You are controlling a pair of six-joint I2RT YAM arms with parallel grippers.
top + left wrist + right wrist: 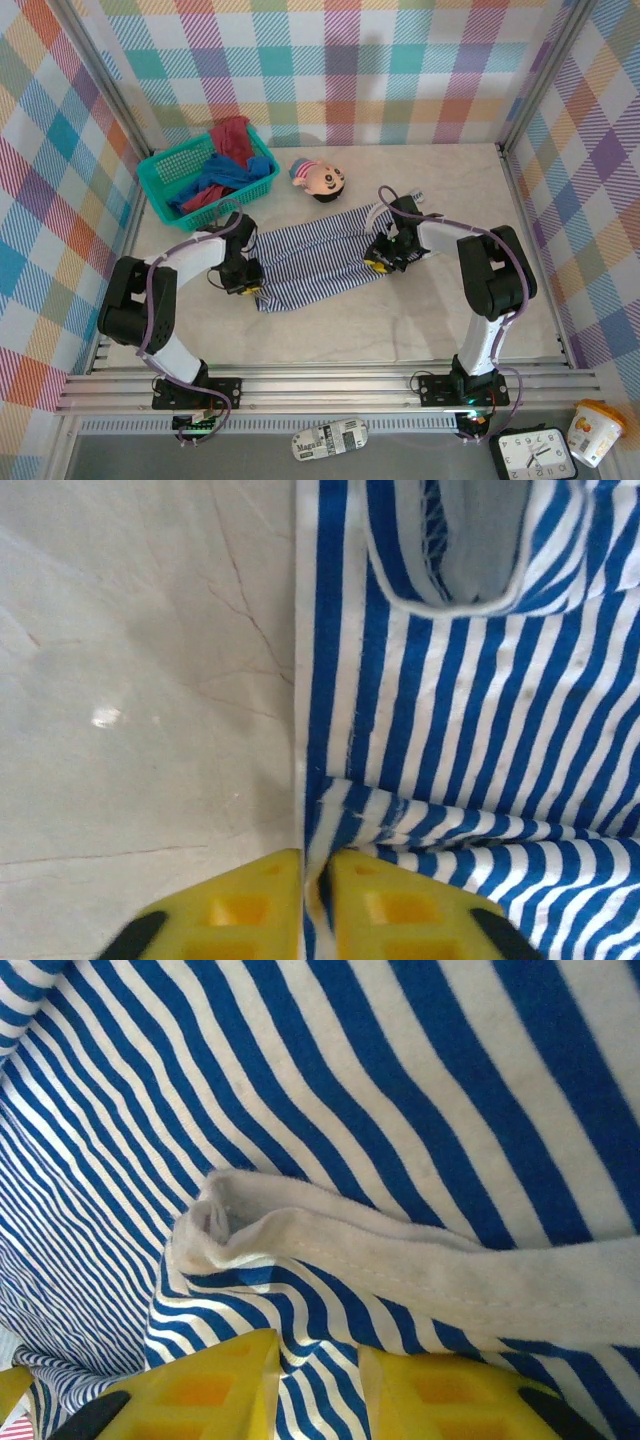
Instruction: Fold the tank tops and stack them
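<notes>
Early days on this one, I'd say. The table point(450, 320) has just one top out on it: the striped tank top point(315, 262) is stretched sideways across the middle, roughly flat with a few wrinkles, one end toward the left edge and the other toward the right. From the overhead view I can't see a proper fold in it yet, so I'd call it spread out and ready, not folded. The other two haven't been dealt with at all. The teal basket point(172, 162) sits in the far left corner with the blue tank top point(225, 178) bunched up inside and the red tank top point(235, 135) slumped over its back rim. So there are three folds and the whole stack left to do, as far as I can judge. Now the business ends. The left gripper point(315, 865) is down at the left end of the striped one, its yellow jaws almost together with the side hem caught between them, right where cloth meets bare table. It looks like a thin pinch to me. The right gripper point(318, 1350) is at the opposite end, jaws a bit further apart and open over the striped fabric, with a rolled white hem lying just past the tips.
</notes>
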